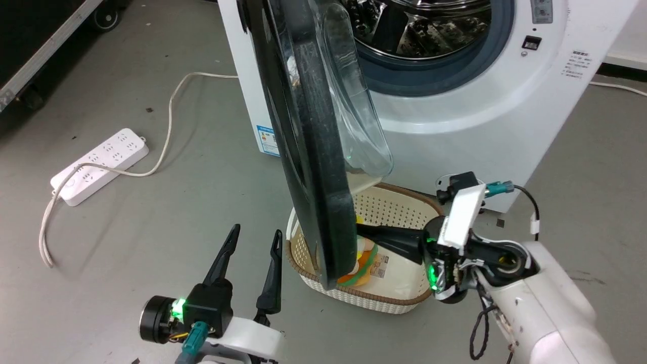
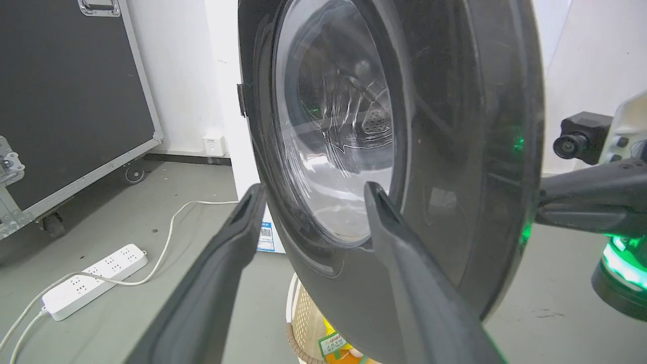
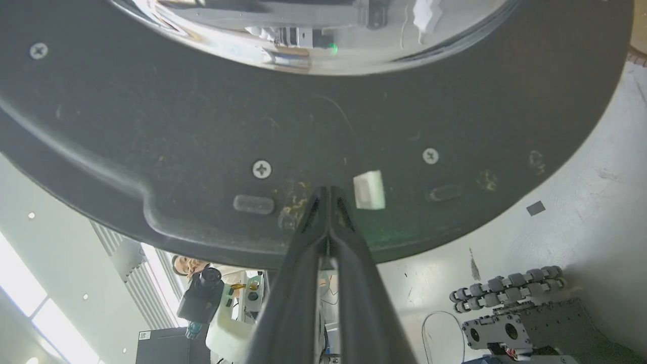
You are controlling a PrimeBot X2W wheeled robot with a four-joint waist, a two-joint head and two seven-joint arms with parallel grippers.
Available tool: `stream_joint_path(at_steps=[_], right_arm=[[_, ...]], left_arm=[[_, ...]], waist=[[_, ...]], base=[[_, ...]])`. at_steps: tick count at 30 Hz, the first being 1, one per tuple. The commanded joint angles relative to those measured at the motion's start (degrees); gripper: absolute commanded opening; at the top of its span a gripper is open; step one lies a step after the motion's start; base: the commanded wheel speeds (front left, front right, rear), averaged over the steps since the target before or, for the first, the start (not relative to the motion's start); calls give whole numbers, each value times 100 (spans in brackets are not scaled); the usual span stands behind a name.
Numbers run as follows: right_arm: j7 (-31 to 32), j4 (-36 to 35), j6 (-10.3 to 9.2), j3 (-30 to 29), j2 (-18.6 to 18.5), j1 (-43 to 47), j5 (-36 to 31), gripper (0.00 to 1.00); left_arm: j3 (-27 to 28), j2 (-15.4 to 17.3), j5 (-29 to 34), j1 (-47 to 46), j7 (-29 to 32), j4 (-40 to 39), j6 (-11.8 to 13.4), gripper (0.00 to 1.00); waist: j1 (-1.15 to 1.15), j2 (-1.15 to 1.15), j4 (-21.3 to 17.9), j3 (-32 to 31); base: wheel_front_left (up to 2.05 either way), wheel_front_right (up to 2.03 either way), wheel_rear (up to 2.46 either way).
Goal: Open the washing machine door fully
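The washing machine door (image 1: 308, 151) stands swung out from the white machine (image 1: 455, 111), edge-on in the head view, its clear glass bowl (image 1: 354, 101) facing the steel drum (image 1: 419, 25). My right gripper (image 3: 328, 191) is shut, with its tips against the door's black inner face near the lower rim. In the head view its dark fingers (image 1: 389, 236) reach in from the right and end behind the door's edge. My left gripper (image 1: 256, 231) is open, low and left of the door's outer side, holding nothing. In the left wrist view the left gripper (image 2: 312, 189) points at the door's (image 2: 455, 151) glossy front.
A cream basket (image 1: 404, 202) with colourful packets sits on the floor under the door. A white power strip (image 1: 101, 162) and its cable lie at the left. A black wheeled flight case (image 2: 76, 101) stands further left. A person (image 3: 187, 264) shows beyond the door's rim.
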Motion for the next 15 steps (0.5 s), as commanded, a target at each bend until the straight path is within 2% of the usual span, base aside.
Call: stream_joint_path(at_steps=[1, 5, 6, 7, 11, 15], right_arm=[[-63, -28, 7, 66, 15, 91, 58, 0], [-505, -38, 7, 158, 5, 67, 32, 0], [-724, -83, 7, 138, -43, 67, -78, 38], [-884, -131, 7, 152, -108, 89, -202, 100], [-1634, -734, 7, 201, -494, 332, -801, 100], [-3138, -1773, 7, 314, -1039, 685, -1883, 100]], left_arm=[[28, 7, 13, 51, -30, -12, 20, 100], [107, 7, 7, 75, -30, -18, 47, 100], [134, 7, 4, 80, -30, -15, 50, 100], [157, 7, 1, 82, -30, -20, 49, 100], [268, 7, -27, 120, -30, -9, 35, 100], [453, 7, -34, 218, -30, 10, 27, 100]], waist=[[0, 0, 13, -4], [0, 0, -9, -83], [0, 0, -31, -120], [0, 0, -58, -164], [0, 0, -234, -375], [0, 0, -530, -576]], base=[[0, 0, 0], [0, 0, 0], [0, 0, 0], [0, 0, 0], [0, 0, 0], [0, 0, 0]])
